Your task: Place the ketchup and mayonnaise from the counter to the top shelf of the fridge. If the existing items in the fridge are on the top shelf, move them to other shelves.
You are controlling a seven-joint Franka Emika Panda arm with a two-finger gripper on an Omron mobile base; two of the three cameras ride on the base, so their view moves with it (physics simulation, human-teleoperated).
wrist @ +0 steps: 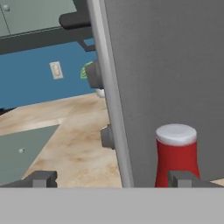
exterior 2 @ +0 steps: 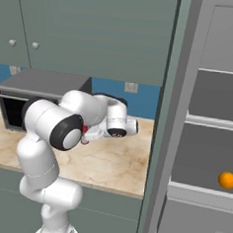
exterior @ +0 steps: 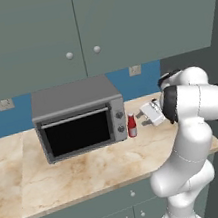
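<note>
Two dark fingertips (wrist: pixel 43 178) rise at the bottom edge of the hand view, one at lower left and one at lower right, set wide apart with nothing between them, so the gripper (wrist: pixel 113 180) is spread and empty. The right tip sits in front of the ketchup (wrist: pixel 176 155), which stands upright at the lower right of that frame with its white cap on top. The bottle is off to the side of the gap, not centred in it, so I judge this an approach that has yet to line up for a grasp.

Behind the bottle rises the grey side of the microwave (exterior: pixel 77 117), and the left base view explains why: at centre frame the ketchup (exterior: pixel 132 126) stands on the counter (exterior: pixel 91 170) just beside the oven's right end, with the gripper (exterior: pixel 152 112) near it on the right.

From the right base view comes what the others lack: the fridge (exterior 2: pixel 205 145) at the right of the frame, its top shelf (exterior 2: pixel 214 121) bare, and an orange fruit (exterior 2: pixel 227 179) on the shelf below. I cannot find the mayonnaise.
</note>
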